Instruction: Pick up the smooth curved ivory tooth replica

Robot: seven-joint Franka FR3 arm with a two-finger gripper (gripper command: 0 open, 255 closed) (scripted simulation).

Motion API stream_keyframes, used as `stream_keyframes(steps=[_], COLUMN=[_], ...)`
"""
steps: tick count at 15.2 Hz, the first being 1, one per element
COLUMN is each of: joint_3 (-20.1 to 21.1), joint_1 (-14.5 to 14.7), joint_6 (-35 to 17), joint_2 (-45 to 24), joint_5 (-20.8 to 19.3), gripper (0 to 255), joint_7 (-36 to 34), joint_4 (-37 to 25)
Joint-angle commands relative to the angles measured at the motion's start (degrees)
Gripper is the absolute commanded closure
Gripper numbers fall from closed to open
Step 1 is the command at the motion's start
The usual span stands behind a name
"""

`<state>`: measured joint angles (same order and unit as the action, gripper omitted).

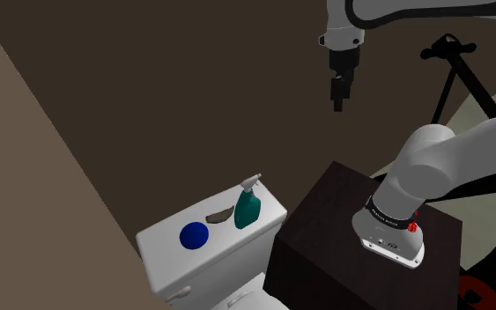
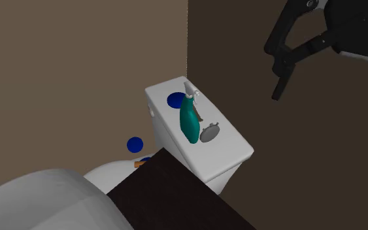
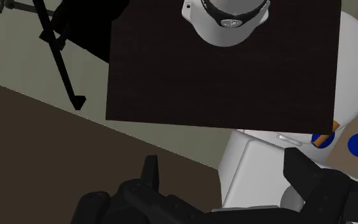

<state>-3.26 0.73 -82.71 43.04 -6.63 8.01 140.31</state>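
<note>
The tooth replica [image 1: 221, 214], a greyish curved sliver, lies flat about midway along the white toilet tank lid [image 1: 168, 249], short of both long edges. In the shoulder view a blue disc [image 1: 194, 235] lies just beside it at 8 o'clock. A teal spray bottle [image 1: 248, 208] stands upright just beside it at 3 o'clock, near the lid's end. In the second exterior view a grey round button [image 2: 210, 132] sits on the lid at 4 o'clock from the bottle, which covers most of the tooth.

The brown wall [image 1: 105, 106] runs close along the lid's far edge at 11 o'clock. The dark box stand [image 1: 325, 220] rises just beside the lid's end at 4 o'clock. Above the lid the air is open.

The hand [image 1: 337, 95] hangs high at 1 o'clock from the tooth, well apart from it and pointing down. In the wrist view its black fingers [image 3: 149, 173] stand apart with nothing between them.
</note>
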Motion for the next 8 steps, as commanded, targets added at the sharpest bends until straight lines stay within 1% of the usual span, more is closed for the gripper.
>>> stream_keyframes(steps=[1,8], joint_3=[0.0,0.11], joint_1=[0.0,4.42], joint_6=[0.0,-14.87], joint_2=[0.0,-8.56], joint_5=[0.0,1.37], gripper=[0,0], joint_7=[0.0,4.91], joint_4=[0.0,4.51])
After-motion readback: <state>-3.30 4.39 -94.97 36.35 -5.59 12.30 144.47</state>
